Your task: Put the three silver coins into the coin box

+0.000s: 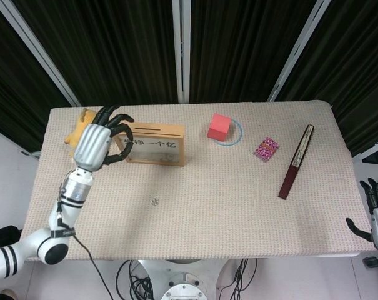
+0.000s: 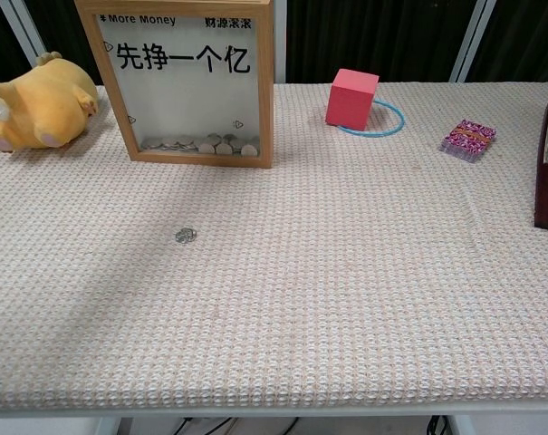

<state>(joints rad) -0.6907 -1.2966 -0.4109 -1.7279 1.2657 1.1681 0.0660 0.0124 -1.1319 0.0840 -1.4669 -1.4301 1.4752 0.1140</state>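
Small silver coin [image 2: 185, 235], flat on cloth [image 2: 346, 272]

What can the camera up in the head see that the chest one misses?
Only the head view shows the left hand raised by the coin box's left end, the slot along the box top, and the right hand off the table's right edge. Only the chest view shows coins piled inside the box. Both show the loose coin, plush toy and pink cube.

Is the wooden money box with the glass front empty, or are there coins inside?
Not empty. The wooden coin box with the clear front has a row of silver coins lying along its bottom, seen in the chest view.
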